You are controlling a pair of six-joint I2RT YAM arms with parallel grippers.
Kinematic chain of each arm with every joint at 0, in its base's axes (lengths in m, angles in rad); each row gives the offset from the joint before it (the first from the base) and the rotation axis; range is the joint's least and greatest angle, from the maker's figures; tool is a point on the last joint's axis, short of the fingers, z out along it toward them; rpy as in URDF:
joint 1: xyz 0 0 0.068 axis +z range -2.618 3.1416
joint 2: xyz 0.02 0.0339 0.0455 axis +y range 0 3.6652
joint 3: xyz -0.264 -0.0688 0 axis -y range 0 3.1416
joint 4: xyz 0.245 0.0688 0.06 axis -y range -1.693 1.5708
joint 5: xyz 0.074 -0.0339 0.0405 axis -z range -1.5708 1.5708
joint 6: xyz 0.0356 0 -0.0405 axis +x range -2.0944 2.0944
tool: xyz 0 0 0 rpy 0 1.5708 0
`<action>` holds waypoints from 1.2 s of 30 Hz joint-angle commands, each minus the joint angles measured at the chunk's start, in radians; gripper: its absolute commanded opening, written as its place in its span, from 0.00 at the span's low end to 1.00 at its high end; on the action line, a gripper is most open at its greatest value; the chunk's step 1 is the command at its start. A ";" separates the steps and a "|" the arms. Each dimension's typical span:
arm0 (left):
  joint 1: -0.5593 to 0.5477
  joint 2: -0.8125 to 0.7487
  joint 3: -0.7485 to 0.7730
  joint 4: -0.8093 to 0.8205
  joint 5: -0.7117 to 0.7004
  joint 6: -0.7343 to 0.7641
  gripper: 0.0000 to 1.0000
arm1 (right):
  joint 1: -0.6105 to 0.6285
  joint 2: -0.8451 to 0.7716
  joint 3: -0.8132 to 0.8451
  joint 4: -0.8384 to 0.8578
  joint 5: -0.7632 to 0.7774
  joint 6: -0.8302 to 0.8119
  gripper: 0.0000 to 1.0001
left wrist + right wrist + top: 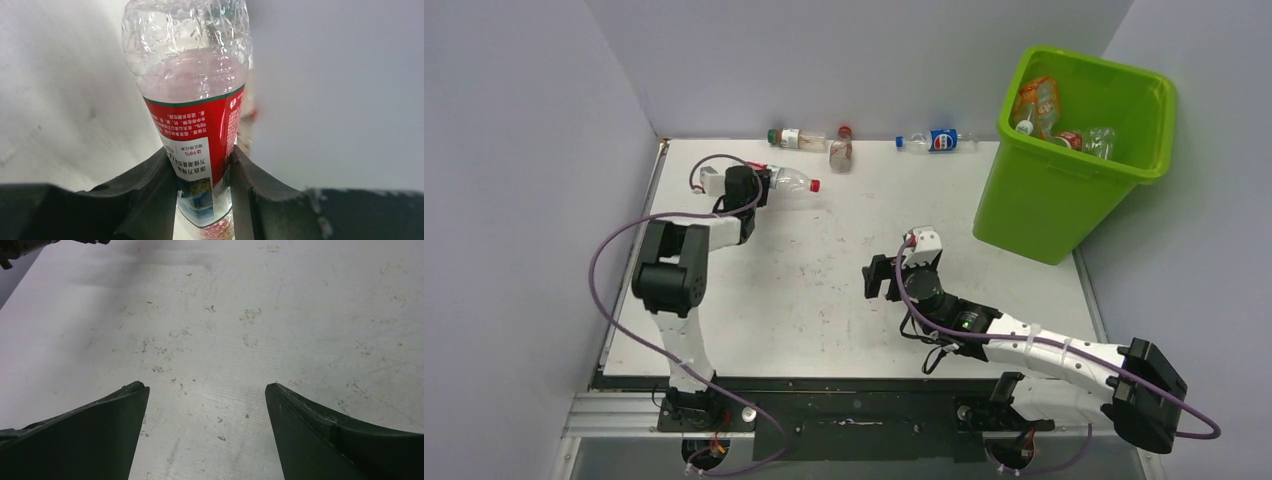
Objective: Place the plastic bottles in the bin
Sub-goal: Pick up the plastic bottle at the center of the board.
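A clear plastic bottle [789,180] with a red label and red cap is held up above the table's far left, and my left gripper [759,186] is shut on its lower body. In the left wrist view both pads press the red-labelled bottle [192,75] held by the left gripper [202,150]. Three more bottles lie along the back wall: a green-capped one [796,138], a red-capped one [841,150] and a blue-labelled one [937,141]. The lime-green bin [1034,200] stands at the far right with bottles [1039,105] inside. My right gripper [894,280] [206,386] hovers open over bare table.
Grey walls close in the table on the left, back and right. The white tabletop [824,300] is scuffed. The bin sits against the right wall, at the table's far right corner.
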 commanded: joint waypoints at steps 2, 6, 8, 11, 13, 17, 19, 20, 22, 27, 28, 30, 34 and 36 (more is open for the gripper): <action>0.011 -0.437 -0.192 0.164 0.149 0.169 0.19 | -0.009 -0.017 0.179 -0.054 -0.130 -0.131 0.90; 0.012 -0.656 -0.197 -0.061 0.315 0.418 0.17 | -0.038 0.011 0.309 -0.171 -0.184 -0.174 0.90; 0.023 -0.740 -0.188 -0.101 0.505 0.530 0.17 | -0.096 0.008 0.346 -0.183 -0.311 -0.160 0.90; 0.024 -0.826 -0.152 -0.165 0.778 0.683 0.15 | -0.185 -0.024 0.344 -0.117 -0.557 -0.090 0.90; 0.006 -0.889 -0.176 -0.174 0.862 0.728 0.11 | -0.200 -0.066 0.313 -0.046 -0.645 -0.078 0.90; -0.063 -1.041 -0.370 0.115 0.862 0.694 0.02 | -0.205 -0.114 0.284 0.071 -0.802 -0.043 0.90; -0.068 -1.045 -0.424 0.254 0.908 0.621 0.00 | -0.207 -0.121 0.273 0.100 -0.837 -0.021 0.90; -0.072 -1.037 -0.441 0.305 0.934 0.594 0.00 | -0.208 -0.125 0.262 0.118 -0.851 -0.015 0.90; -0.088 -1.023 -0.458 0.382 0.978 0.565 0.00 | -0.207 -0.127 0.251 0.135 -0.864 -0.005 0.90; -0.231 -1.083 -0.450 0.233 1.009 0.947 0.00 | -0.216 -0.194 0.288 0.024 -0.822 -0.001 0.90; -0.289 -1.124 -0.425 0.057 0.952 1.151 0.00 | -0.216 -0.224 0.298 -0.019 -0.796 -0.005 0.90; -0.461 -1.190 -0.397 -0.190 0.743 1.601 0.00 | -0.218 -0.284 0.319 -0.117 -0.722 -0.012 0.90; -0.709 -1.236 -0.421 -0.321 0.403 2.141 0.00 | -0.219 -0.367 0.330 -0.311 -0.608 0.033 0.90; -0.777 -1.249 -0.453 -0.316 0.305 2.302 0.00 | -0.221 -0.383 0.331 -0.373 -0.575 0.061 0.90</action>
